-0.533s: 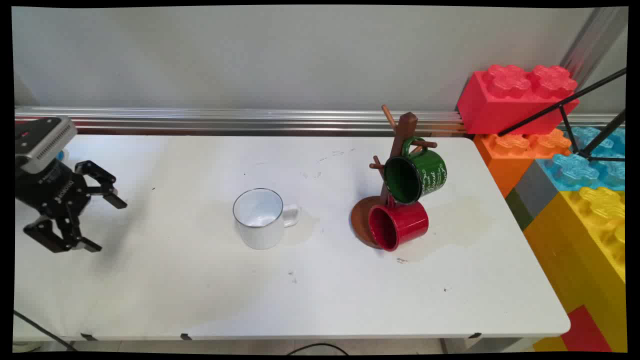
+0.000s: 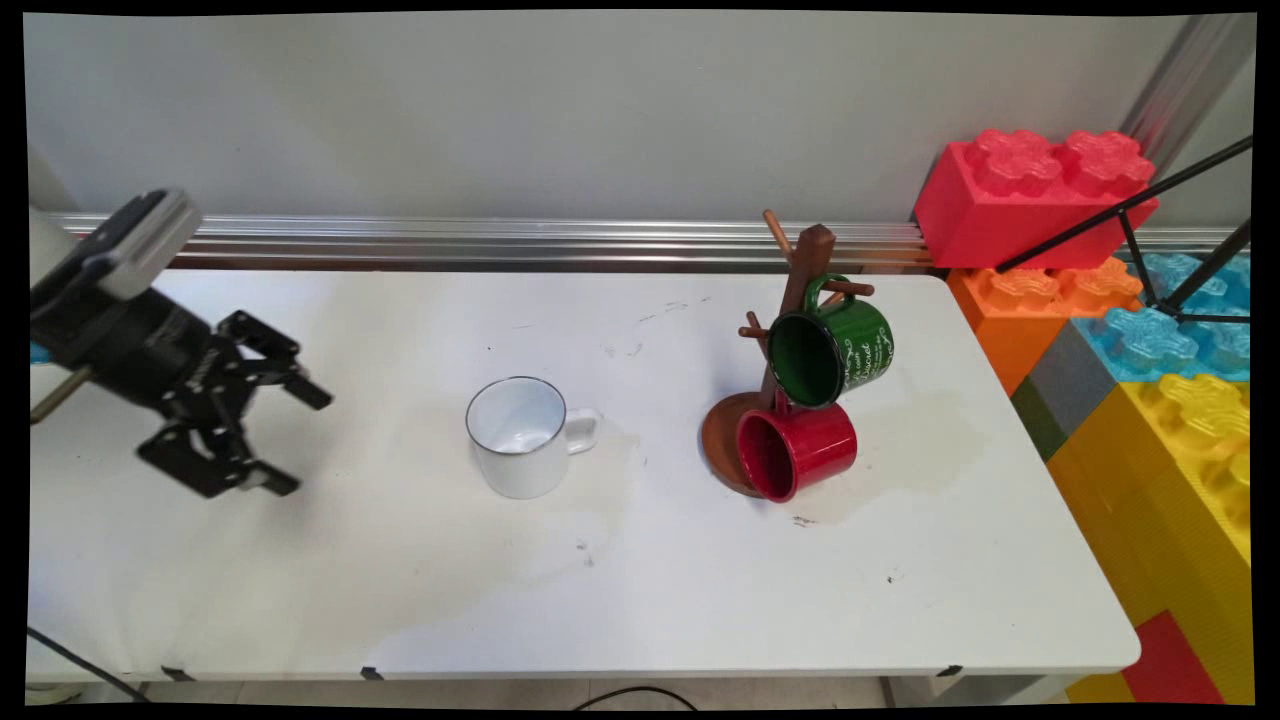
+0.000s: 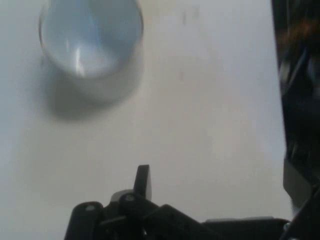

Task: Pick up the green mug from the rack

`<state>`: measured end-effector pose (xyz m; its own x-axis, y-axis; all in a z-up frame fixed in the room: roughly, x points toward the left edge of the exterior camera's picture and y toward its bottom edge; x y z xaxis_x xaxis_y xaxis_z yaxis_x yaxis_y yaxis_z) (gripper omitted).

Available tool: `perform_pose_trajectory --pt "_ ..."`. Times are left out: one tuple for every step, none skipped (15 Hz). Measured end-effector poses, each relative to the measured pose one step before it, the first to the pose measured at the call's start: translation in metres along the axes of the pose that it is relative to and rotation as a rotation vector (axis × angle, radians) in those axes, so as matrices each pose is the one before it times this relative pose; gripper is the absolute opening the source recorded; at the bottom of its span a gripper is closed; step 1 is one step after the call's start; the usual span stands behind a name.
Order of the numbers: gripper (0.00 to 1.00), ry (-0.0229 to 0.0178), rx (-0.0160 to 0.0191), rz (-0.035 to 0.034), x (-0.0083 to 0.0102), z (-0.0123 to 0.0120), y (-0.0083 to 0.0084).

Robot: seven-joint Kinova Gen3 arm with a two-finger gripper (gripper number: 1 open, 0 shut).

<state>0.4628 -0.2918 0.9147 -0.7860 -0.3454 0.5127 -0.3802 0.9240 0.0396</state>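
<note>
Movement since half a second ago is all in the arm: the tool (image 2: 290, 435) has swung from the far left edge of the counter (image 2: 400, 600) toward the middle and tilted, so it now points rightward at the white mug (image 2: 520, 437), with a stretch of bare counter between them. Its two fingers stand wide apart and hold nothing. The white mug has not shifted; it stands upright near the counter's middle, mouth up, handle turned to the right, and in the hand view it shows at the upper left (image 3: 90, 42), ahead of the tool. Judging from this, the tool is closing on that mug more than on anything else. Well to the right, the wooden mug tree (image 2: 790, 330) carries a green mug (image 2: 832, 347) on an upper peg and a red mug (image 2: 797, 450) lower down, both unmoved. White lettering runs round the green mug's side, too small to read. Small white print on the tool's black body cannot be read either.
</note>
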Motion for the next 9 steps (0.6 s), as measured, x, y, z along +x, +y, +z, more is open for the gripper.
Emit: perform_pose_trajectory --pt "1.00 0.03634 -0.00311 -0.01649 0.00845 0.00214 -0.00018" --pt "1.00 0.02410 -0.00087 -0.00712 0.00593 0.00124 0.00030" --pt "1.00 0.03427 0.00024 -0.00598 0.00892 0.00160 0.00045" --pt "1.00 0.02084 0.00101 -0.00273 0.00549 0.00099 0.00027" --pt "1.00 0.03237 0.00129 -0.00119 0.00863 0.00155 0.00017" --pt "1.00 0.03590 0.00181 -0.00092 0.00911 0.00146 0.00044" --pt "1.00 0.02642 0.00102 -0.00005 0.00670 0.00102 0.00017" --pt "1.00 0.02036 0.00050 -0.00021 0.00509 0.00100 0.00006" --pt "1.00 0.03688 0.00081 -0.00097 0.00922 0.00172 0.00023"
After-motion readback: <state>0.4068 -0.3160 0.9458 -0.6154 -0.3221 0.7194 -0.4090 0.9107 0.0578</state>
